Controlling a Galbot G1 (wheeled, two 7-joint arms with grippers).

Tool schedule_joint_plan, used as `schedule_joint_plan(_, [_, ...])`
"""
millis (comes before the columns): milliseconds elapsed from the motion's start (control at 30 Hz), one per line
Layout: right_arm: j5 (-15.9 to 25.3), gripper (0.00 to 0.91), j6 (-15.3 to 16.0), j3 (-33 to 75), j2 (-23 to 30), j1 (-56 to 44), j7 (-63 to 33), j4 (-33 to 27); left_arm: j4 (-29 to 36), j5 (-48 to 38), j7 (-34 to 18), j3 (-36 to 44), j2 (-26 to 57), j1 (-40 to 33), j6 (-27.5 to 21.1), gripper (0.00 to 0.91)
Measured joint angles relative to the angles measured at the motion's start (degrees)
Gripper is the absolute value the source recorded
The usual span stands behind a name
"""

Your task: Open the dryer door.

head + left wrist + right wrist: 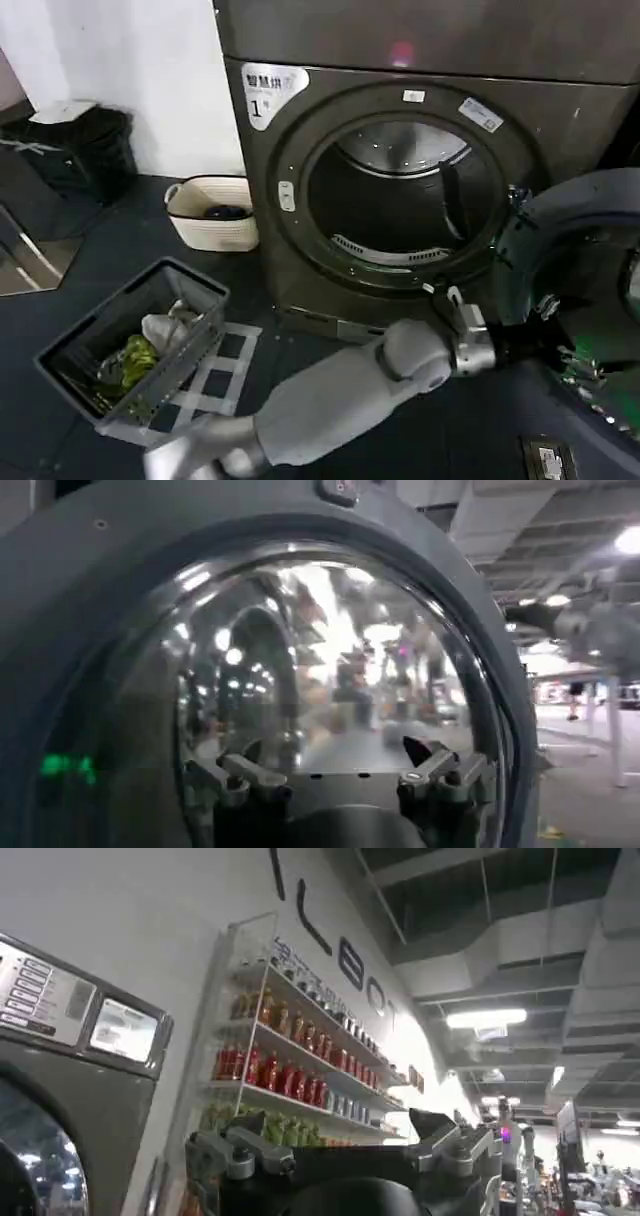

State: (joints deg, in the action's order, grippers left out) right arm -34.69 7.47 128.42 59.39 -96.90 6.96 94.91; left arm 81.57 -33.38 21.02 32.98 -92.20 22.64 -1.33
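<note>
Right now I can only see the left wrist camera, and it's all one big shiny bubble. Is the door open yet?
Observer: Yes. In the head view the dryer door is swung out to the robot's right, the drum opening is uncovered, and the left gripper faces the door's inner side.
Operator: What's my other arm doing?
Observer: The right gripper has its jaws open, holds nothing, and faces a shelf of bottles.
Operator: Are there clothes anywhere?
Observer: A grey basket with clothes in it sits on the floor, to the robot's left of the dryer.
</note>
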Motion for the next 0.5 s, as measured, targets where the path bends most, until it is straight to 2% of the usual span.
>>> schedule_joint_plan(500, [-0.37,0.907,0.16,-0.1,-0.83,-0.19,-0.06,-0.12,-4.65,2.35,-1.54,0.18,0.0,-3.54,2.74,0.907])
